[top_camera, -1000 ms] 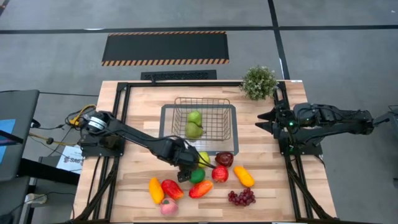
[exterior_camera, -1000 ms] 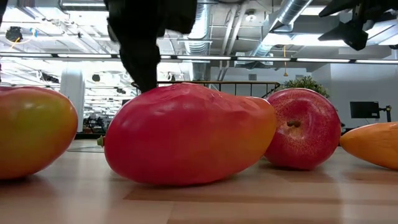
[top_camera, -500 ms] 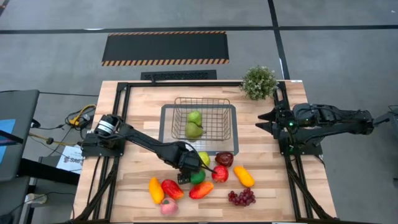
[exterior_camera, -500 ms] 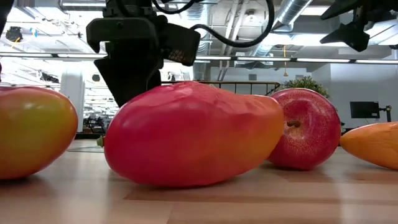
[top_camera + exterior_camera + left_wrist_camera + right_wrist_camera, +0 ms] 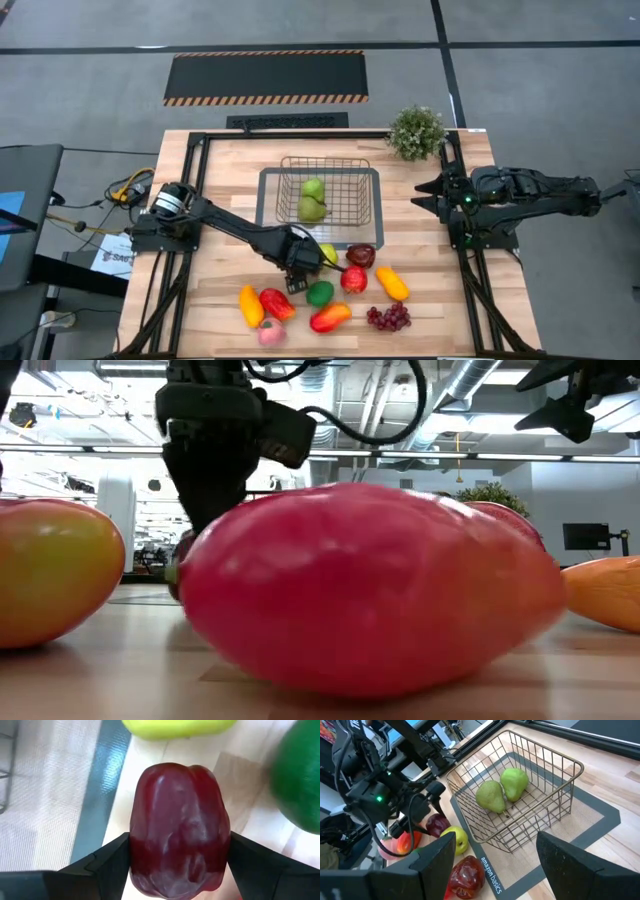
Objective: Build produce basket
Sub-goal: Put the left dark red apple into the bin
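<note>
The wire basket point(image 5: 323, 190) stands on a grey tray point(image 5: 266, 215) and holds two green pears point(image 5: 312, 200). More produce lies near the front edge: a yellow-green apple point(image 5: 327, 254), a green fruit point(image 5: 320, 293), a red apple point(image 5: 353, 279), a red-orange mango point(image 5: 330, 317) and grapes point(image 5: 388, 317). My left gripper point(image 5: 300, 268) points down next to the tray's near edge, shut on a maroon pepper point(image 5: 179, 820), which it hides in the high view. My right gripper point(image 5: 420, 195) hangs open above the table's right side, holding nothing. My left gripper pinches the maroon pepper between its two fingers point(image 5: 110, 865), one on each of the pepper's opposite sides point(image 5: 137, 855). The fingers come from above, pointing down. The pepper lies on the wooden table beside the tray's dark rim.
A potted plant point(image 5: 416, 132) stands at the far right corner. A second maroon fruit point(image 5: 361, 255), an orange one point(image 5: 392, 284), a yellow one point(image 5: 250, 305), a red pepper point(image 5: 277, 303) and a pink fruit point(image 5: 271, 333) lie around the left gripper. In the low view the mango point(image 5: 370, 590) fills the foreground.
My left gripper has come down over the produce next to the tray. The green fruit and the red-orange mango have shifted toward the table's near edge, and the mango now looms larger in the low view.
</note>
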Available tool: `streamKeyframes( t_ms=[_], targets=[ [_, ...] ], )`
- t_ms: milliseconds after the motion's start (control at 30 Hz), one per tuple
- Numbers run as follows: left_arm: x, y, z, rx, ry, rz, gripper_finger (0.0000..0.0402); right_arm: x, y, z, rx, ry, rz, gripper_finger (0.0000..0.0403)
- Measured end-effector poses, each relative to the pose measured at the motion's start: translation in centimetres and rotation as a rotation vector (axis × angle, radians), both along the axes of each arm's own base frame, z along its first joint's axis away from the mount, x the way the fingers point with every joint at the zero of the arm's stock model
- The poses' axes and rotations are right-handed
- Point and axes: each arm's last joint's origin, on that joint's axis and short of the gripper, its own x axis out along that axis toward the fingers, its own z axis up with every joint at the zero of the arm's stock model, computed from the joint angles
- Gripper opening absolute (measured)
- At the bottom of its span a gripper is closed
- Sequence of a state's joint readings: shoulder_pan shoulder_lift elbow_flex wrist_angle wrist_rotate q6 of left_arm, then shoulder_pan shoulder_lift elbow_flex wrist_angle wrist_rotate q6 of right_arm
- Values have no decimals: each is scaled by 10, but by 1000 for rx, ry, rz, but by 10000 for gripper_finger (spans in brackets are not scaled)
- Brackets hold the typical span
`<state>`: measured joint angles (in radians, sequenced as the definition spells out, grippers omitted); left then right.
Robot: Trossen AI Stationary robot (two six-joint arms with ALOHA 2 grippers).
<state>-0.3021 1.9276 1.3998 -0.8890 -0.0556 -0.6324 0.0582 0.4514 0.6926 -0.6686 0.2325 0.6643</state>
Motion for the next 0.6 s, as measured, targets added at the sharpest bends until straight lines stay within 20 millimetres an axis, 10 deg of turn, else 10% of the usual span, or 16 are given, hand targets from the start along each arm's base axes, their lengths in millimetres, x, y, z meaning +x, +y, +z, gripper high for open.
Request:
streamKeyframes(
  t_ms=[600],
  targets=[
    [-17,33,127,-184,-299,72,271,0,0,0,-3,6,1,300]
  ],
)
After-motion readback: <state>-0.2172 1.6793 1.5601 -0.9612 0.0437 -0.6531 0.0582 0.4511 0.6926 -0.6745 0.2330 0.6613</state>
